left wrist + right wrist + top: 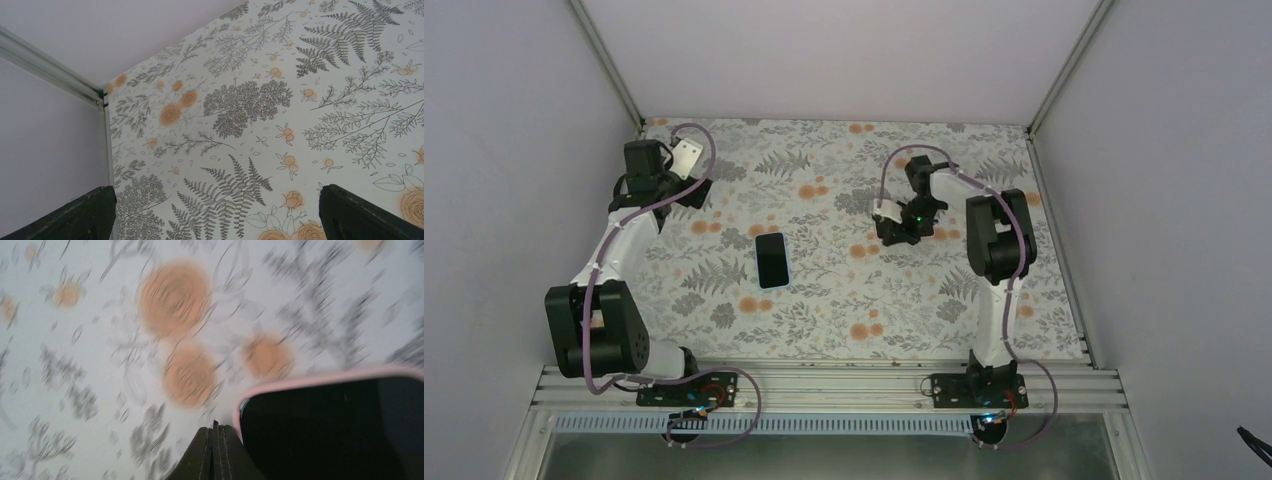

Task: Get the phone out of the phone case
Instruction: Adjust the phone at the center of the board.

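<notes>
Holding the right end effector pinched fully together on nothing, over a blurred floral worktop, with a corner of the phone, sitting in its pink phone case, showing just beside the fingertips in the wrist view. Spreading the left end effector wide apart, gripping nothing, pointing toward the worktop's far left corner. Showing, from above, another phone, in a light blue case, lying flat and screen up between the two end effectors, apart from both.
</notes>
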`<move>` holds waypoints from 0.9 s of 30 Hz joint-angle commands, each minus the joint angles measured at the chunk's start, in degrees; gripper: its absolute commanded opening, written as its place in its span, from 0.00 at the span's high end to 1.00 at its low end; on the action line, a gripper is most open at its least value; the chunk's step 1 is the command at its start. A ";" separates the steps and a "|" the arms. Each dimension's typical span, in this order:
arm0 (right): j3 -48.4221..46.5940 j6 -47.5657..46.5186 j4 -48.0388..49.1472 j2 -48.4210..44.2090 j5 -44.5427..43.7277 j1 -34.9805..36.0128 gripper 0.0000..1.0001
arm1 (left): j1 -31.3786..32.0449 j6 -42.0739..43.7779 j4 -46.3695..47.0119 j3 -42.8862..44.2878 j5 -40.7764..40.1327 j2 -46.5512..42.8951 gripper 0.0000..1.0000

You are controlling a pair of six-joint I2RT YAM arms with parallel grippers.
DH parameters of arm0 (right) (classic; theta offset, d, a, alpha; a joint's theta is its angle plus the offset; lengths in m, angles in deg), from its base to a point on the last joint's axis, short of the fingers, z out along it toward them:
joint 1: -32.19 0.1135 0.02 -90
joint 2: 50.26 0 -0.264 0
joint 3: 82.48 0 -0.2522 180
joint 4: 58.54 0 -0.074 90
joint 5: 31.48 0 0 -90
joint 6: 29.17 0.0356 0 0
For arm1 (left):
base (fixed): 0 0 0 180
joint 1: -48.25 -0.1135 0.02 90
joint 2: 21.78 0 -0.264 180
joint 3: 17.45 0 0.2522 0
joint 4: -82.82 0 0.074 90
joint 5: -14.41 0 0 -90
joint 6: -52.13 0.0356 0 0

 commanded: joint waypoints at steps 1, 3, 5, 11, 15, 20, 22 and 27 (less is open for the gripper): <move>-7.25 3.63 2.13 1.24 4.55 0.16 0.96 | -0.37 -0.90 1.07 -1.10 0.89 -1.61 0.00; -9.67 1.66 -1.41 -0.25 7.92 -2.03 0.95 | -0.33 -1.43 1.48 -1.41 0.45 -1.48 0.00; -13.16 -1.67 -6.41 -1.34 12.11 -6.48 0.87 | -0.45 -1.90 1.78 -1.68 0.32 -1.26 0.00; -25.31 -7.16 -18.27 3.75 11.81 -14.84 0.09 | -0.42 -3.46 2.20 -1.48 1.65 0.20 0.00; -22.40 -11.39 -18.13 4.06 7.81 -14.86 0.00 | -0.38 -4.63 2.61 -0.47 1.31 1.68 0.00; -12.07 -12.14 -6.93 -0.87 5.17 -14.41 0.00 | -0.37 -5.01 2.95 -0.08 0.81 2.65 0.00; -8.57 -11.43 -3.60 -1.56 3.02 -13.77 0.00 | -0.37 -5.20 3.30 -0.09 0.33 2.65 0.00; -1.66 -6.90 5.91 -2.89 -1.83 -12.29 0.00 | -0.35 -5.67 3.77 -0.41 -0.61 2.54 0.00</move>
